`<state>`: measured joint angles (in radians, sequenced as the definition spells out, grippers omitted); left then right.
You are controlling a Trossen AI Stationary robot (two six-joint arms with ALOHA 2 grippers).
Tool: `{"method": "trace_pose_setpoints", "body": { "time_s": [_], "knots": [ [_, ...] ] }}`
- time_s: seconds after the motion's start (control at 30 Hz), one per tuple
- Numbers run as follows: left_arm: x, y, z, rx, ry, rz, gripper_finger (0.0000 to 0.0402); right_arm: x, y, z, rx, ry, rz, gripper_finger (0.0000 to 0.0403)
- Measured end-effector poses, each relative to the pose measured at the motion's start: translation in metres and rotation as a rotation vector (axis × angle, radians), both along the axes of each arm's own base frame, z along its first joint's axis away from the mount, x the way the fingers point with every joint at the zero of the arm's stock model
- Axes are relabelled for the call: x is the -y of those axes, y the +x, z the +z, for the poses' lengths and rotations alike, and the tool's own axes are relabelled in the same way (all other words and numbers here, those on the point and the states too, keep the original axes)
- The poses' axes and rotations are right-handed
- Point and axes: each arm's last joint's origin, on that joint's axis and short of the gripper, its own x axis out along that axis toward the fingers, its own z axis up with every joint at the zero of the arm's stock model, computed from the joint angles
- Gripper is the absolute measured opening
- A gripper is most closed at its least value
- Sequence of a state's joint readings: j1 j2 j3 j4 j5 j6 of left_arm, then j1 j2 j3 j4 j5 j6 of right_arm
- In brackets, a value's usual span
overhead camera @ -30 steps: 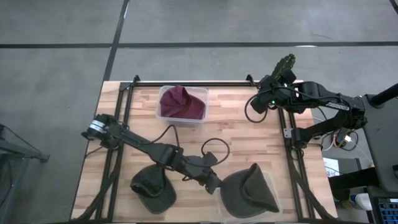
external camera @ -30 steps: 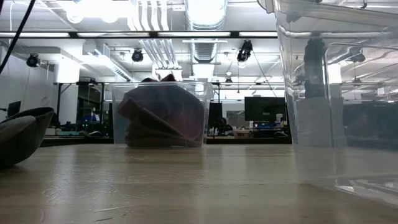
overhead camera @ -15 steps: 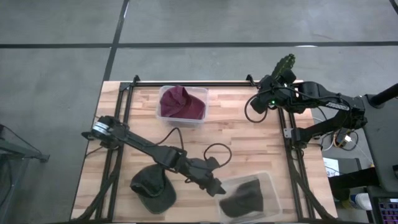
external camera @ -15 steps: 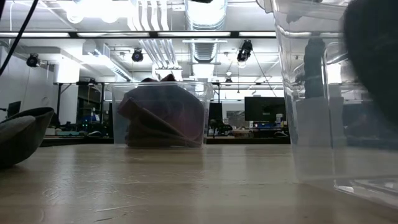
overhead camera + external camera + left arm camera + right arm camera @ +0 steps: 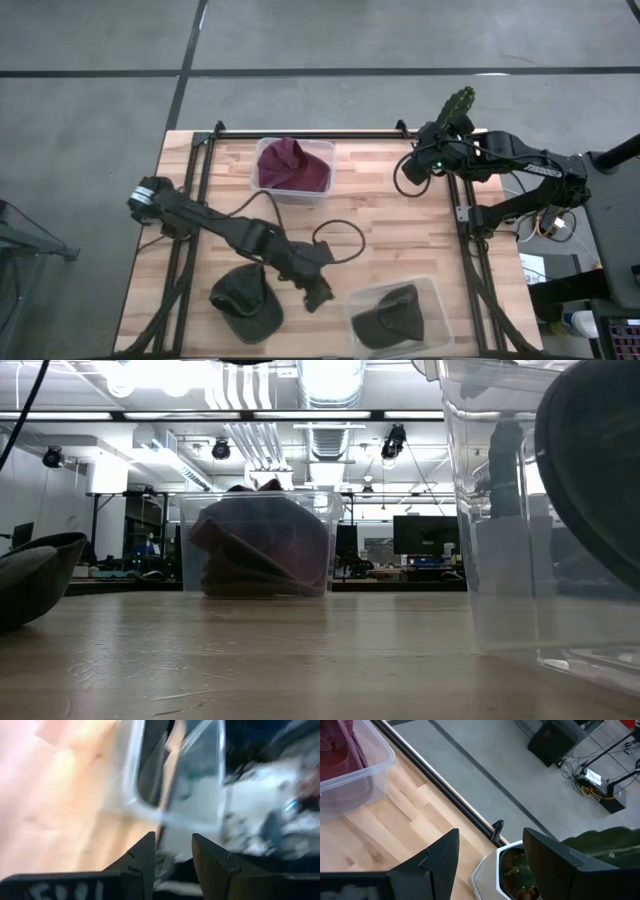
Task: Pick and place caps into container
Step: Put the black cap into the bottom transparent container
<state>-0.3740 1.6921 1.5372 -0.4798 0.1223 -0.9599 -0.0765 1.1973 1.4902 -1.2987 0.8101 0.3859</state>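
High view: left hand [image 5: 318, 297], open and empty, has withdrawn from the olive cap [image 5: 388, 316] dropped in its container [image 5: 436, 300].

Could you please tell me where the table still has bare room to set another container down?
The widest bare wood lies mid-table, between the clear plastic bin of maroon caps and the right gripper at the far right corner. The near edge is crowded: a dark olive-grey cap, the open left gripper, and the clear bin holding another olive-grey cap.

Overhead and table-level views, both on the near clear container [image 5: 399, 316].
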Motion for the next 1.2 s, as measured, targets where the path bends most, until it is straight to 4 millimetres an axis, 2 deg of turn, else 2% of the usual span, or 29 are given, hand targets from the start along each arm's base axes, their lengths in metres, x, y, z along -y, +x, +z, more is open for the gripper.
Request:
{"method": "trace_pose_setpoints", "body": {
  "time_s": [0.23,0.43,0.9,1.2],
  "knots": [
    [-0.010,-0.032,-0.003,-0.133,0.251,-0.264,0.0119,0.000,0.000,0.000,-0.002,0.001,0.001,0.0214],
    [-0.013,-0.040,-0.024,-0.225,0.402,-0.455,0.0119,0.000,0.000,-0.001,-0.002,0.009,0.007,0.0214],
    [-0.017,-0.060,-0.104,-0.335,0.444,-0.742,0.0119,-0.002,0.001,-0.002,0.008,0.075,0.043,0.0215],
    [-0.016,-0.060,-0.118,-0.266,0.433,-0.786,0.0119,-0.002,0.001,-0.002,0.013,0.078,0.039,0.0214]
  ]
}}
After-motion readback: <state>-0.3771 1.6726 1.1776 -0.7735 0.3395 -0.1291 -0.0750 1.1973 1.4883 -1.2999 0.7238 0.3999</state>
